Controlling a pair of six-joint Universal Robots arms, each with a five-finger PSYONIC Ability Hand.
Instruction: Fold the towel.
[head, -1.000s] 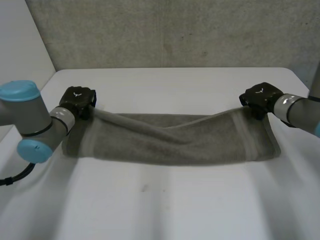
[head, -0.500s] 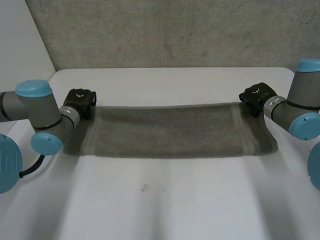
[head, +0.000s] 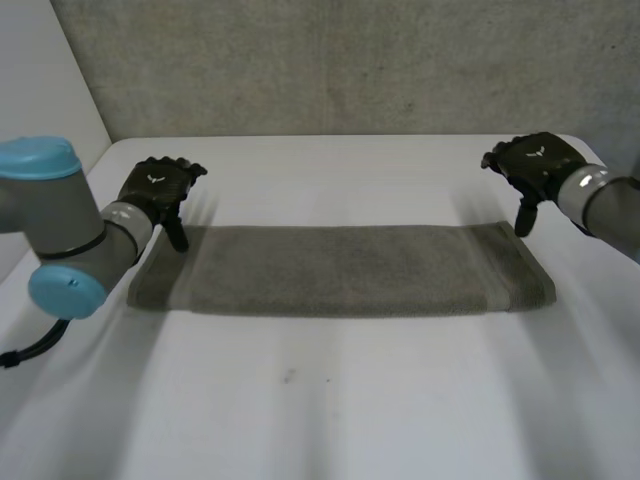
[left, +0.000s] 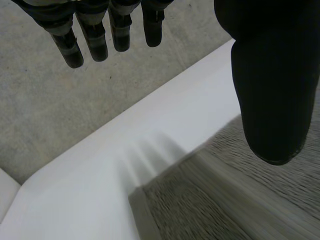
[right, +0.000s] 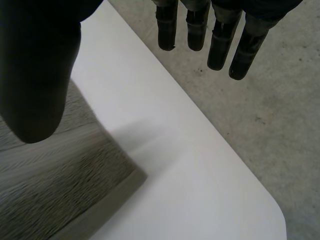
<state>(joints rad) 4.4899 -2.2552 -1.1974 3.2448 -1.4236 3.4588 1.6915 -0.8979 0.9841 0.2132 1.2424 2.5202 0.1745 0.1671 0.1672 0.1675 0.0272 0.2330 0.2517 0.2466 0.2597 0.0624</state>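
Letting go is the news at the fingertips. The left hand has its fingers straight and held off the thumb, w/ nothing btwn them. The towel corner lies flat on the table just under the thumb tip, and we can't tell if they touch. Same on the other side: the right hand has its fingers straight and its thumb well clear of them. It's empty too, w/ the towel's other far corner lying below it.

Half a sec ago both hands sat low on those far corners, one at each end of the far edge. A sec ago the cloth hung slack btwn them w/ a dip in the middle. Now both hands are up off the cloth, fingers pointing forward, each above its own corner.

Outward from there, the towel is a long narrow grey strip across the middle of the table. Its edges are roughly lined up, w/ a paler band near the end by the right hand and no big wrinkles we can make out. Beyond the table's far edge is a rough grey wall.

Our read: the lengthwise fold is laid & released, so one fold looks done. Prob. next is an end-to-end fold, which would need a fresh grip on one short end. The risk there is dragging the layers apart on the re-grip.
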